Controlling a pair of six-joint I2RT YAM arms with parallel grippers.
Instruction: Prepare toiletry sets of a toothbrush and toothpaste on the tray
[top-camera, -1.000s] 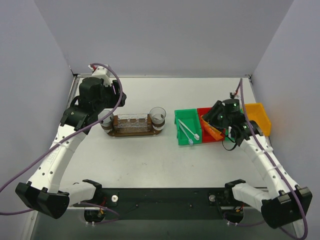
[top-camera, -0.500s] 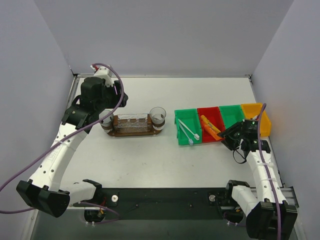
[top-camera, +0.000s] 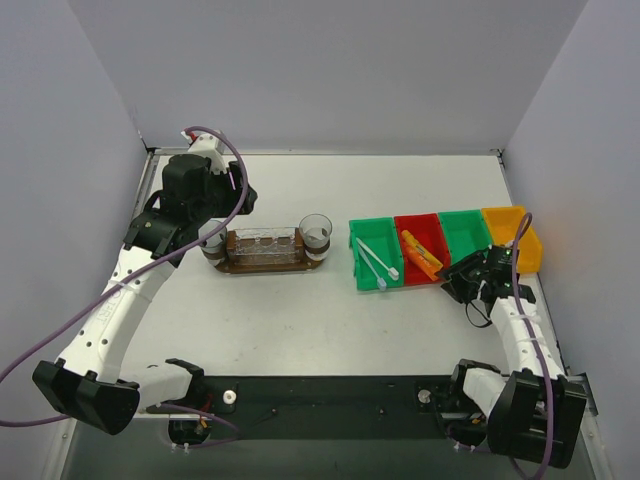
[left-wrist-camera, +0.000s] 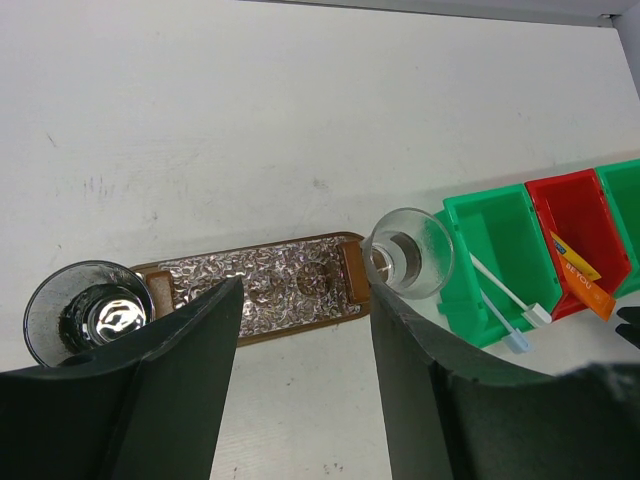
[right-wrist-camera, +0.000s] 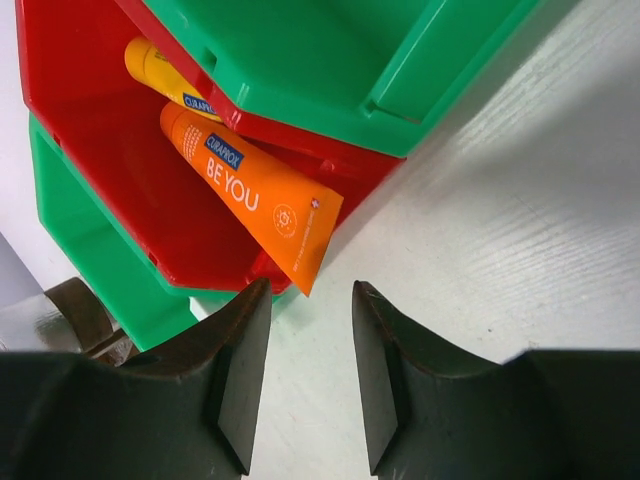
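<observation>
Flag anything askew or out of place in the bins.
One orange toothpaste tube lies slanted in the red bin, its flat end poking out over the low front lip. The toothbrushes in the left green bin overhang its front likewise. Nothing spilled or damaged.

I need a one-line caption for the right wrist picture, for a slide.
Open right gripper facing an orange toothpaste tube that sticks out of the red bin.

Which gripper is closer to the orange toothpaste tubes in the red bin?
Right. The right gripper sits open just beside the red bin's near end, facing the toothpaste tubes. The left gripper hovers above the tray, across the table.
</observation>
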